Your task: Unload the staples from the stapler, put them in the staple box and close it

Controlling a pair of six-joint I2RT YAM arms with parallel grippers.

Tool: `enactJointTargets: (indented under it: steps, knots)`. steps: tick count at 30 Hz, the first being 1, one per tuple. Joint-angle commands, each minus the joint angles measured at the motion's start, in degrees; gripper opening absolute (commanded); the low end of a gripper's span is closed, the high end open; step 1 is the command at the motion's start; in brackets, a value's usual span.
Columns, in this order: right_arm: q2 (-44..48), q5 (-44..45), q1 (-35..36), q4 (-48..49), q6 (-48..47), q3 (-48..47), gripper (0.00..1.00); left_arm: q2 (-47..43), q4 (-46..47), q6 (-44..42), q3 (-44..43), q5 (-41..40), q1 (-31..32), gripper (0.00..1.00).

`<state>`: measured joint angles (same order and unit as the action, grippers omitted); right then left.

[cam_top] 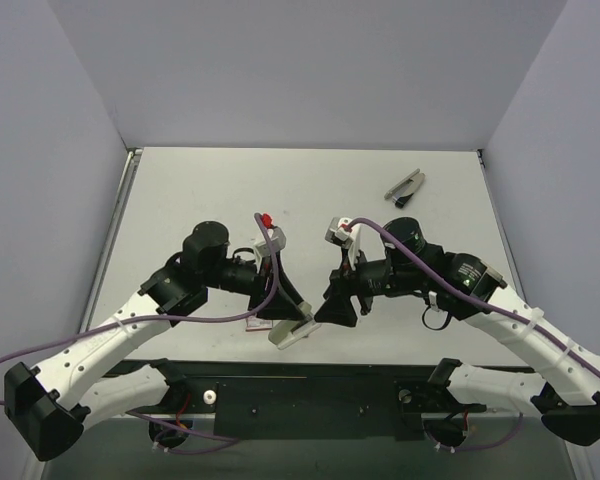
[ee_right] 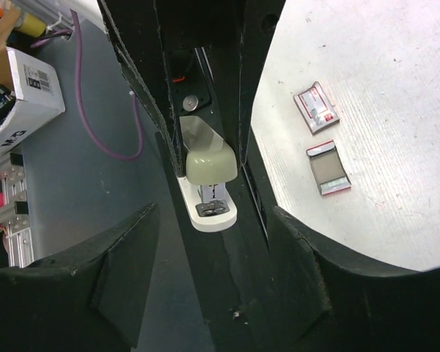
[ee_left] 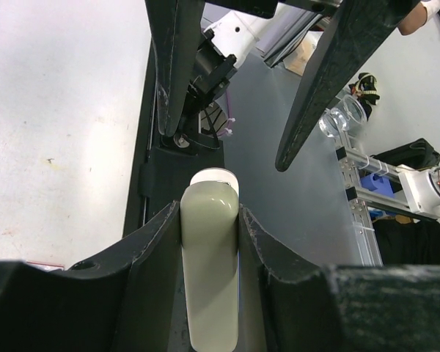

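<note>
Left gripper [ee_left: 209, 214]: fingers closed on the stapler [ee_left: 213, 264], one finger pressed against each long side of its cream upper body. Right gripper [ee_right: 214, 220]: fingers spread wide apart, gripping nothing; it faces the left gripper at close range above the near edge of the table [cam_top: 280, 190], roughly midway between the two arm bases. In the right wrist view the nose of the stapler points toward the camera and lies between the spread right fingers without touching either; a white base and a metal front with two small holes show under the cream cap. In the top view the stapler projects from the left gripper toward the near table edge. A slim grey hinged tool with a black end [cam_top: 405, 185] lies far right on the table, well apart from both grippers. Two small flat red-edged packs [ee_right: 315, 108] [ee_right: 328, 169] lie side by side on the table near the left gripper
</note>
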<state>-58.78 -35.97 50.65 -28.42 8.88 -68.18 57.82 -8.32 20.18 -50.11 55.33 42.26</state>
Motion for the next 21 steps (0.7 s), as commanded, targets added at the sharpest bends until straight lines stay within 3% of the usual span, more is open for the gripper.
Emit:
enactJointTargets:
  steps: [1,8,21]
  knots:
    - [-0.7,-2.6,1.1,3.5,0.6,0.5,0.55,-2.1,2.6,0.3,-1.0,1.2,0.4,0.0]
    - [-1.4,-2.4,2.4,4.6,1.2,1.1,0.52,-3.5,2.5,0.7,-1.8,0.8,0.4,0.0]
    - [-3.3,-2.4,5.0,6.3,1.7,1.2,0.36,-4.3,4.6,2.6,-2.0,0.0,0.7,0.0]
